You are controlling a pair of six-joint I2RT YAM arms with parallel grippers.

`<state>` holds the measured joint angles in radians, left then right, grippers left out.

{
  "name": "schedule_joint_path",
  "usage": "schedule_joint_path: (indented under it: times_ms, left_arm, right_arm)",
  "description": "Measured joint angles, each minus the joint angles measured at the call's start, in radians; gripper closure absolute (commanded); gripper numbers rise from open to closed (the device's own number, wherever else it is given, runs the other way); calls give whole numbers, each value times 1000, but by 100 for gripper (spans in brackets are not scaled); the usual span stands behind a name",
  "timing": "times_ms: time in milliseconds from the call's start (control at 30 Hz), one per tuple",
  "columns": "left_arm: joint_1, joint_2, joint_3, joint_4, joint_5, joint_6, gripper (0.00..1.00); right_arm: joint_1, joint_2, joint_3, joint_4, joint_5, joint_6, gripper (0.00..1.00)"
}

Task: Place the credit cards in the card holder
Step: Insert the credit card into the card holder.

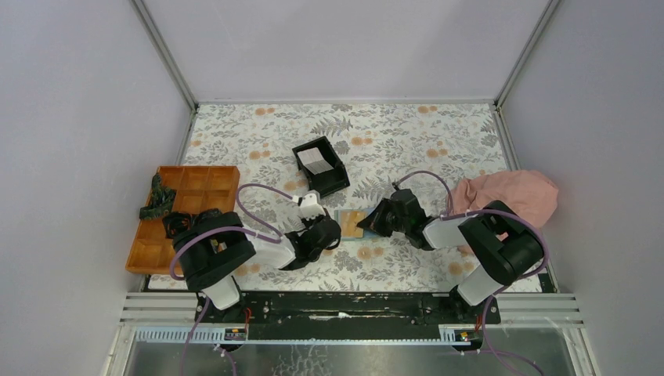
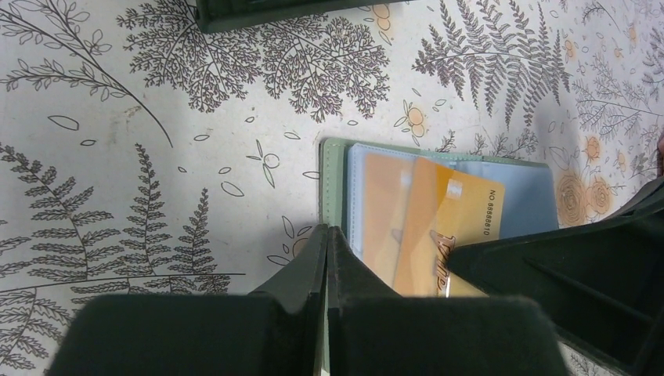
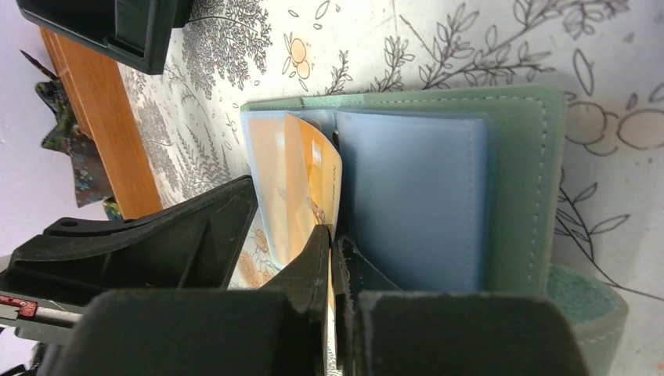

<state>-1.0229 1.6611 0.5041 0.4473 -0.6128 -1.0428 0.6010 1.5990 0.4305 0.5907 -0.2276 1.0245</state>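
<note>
The sage-green card holder [image 1: 350,223] lies open on the flowered table between both arms, light-blue pockets [image 3: 411,204] facing up. One orange credit card [image 2: 384,211] sits in a clear sleeve. A second orange credit card [image 2: 462,227] lies tilted over the pockets, its lower end running between the fingers of my right gripper [image 3: 333,231], which is shut on it. My left gripper [image 2: 326,229] is shut on the card holder's green left edge [image 2: 333,180]; a thin green strip shows between its fingers. Seen from above, the left gripper [image 1: 335,232] and right gripper [image 1: 368,222] flank the card holder closely.
A black open-top box [image 1: 321,166] with a pale card inside stands just behind the card holder. An orange compartment tray [image 1: 184,215] with dark items lies at the left. A pink cloth [image 1: 509,196] is bunched at the right. White walls close in three sides.
</note>
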Motion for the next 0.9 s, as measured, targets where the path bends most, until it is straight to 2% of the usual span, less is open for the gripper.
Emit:
schedule_joint_path:
  times_ms: [133,267,400,900]
  left_arm:
    - [-5,4,11,-16,-11,1,99]
    - [-10,13,26,-42,-23,3,99]
    - [-14,18,39,-64,-31,6,99]
    - [-26,33,62,-53,5,2,99]
  right_arm:
    - [-1,2,32,-48,-14,-63,86]
    - [-5,10,69,-95,-41,-128,64]
    - [-5,10,101,-131,-77,-182,50]
    - [2,-53,180,-370,-26,-314,47]
